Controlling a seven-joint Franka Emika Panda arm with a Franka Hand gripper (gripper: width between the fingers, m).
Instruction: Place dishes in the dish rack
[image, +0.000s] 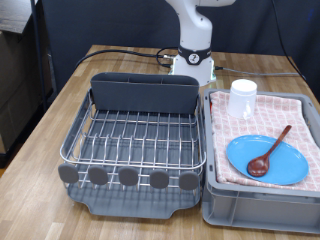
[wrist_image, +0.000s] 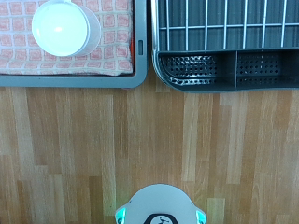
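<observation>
**Q:** Quick pass. Where's your pincer and what's it doing?

**A:** My pincer isn't visible in either view. The exterior view shows only my arm column and base (image: 195, 50) at the exterior view's top, cropped above. The wrist view shows the base dome (wrist_image: 159, 207) and no fingers. So open or closed, I cannot tell. Nothing is in my grasp that any picture shows.

**Q:** Dishes?

**A:** All three are on the pink checked cloth (image: 300, 125) lining the light grey crate (image: 262, 205), at the exterior view's right. The white cup (image: 242, 98) stands mouth-down near the crate's far end. The light-blue plate (image: 268, 160) lies flat nearer the camera, with the wooden spoon (image: 268, 153) across it, bowl on the plate and handle running past its rim. My read: the crate is the staging spot, the cloth there as padding.

**Q:** Rack?

**A:** The dish rack (image: 135, 140) is just beside the crate, on the exterior view's left, on the wooden table (image: 60, 100). No dishes show in its wire grid; the grey caddy (image: 143, 93) sits at the far end. Judging by that, the job hasn't started.

**Q:** View differences?

**A:** Only the exterior view shows the plate, the spoon and the rack's round feet. The wrist view looks straight down, so I see the cup's base and into the caddy's slotted compartments, which hold nothing I can make out.
</observation>
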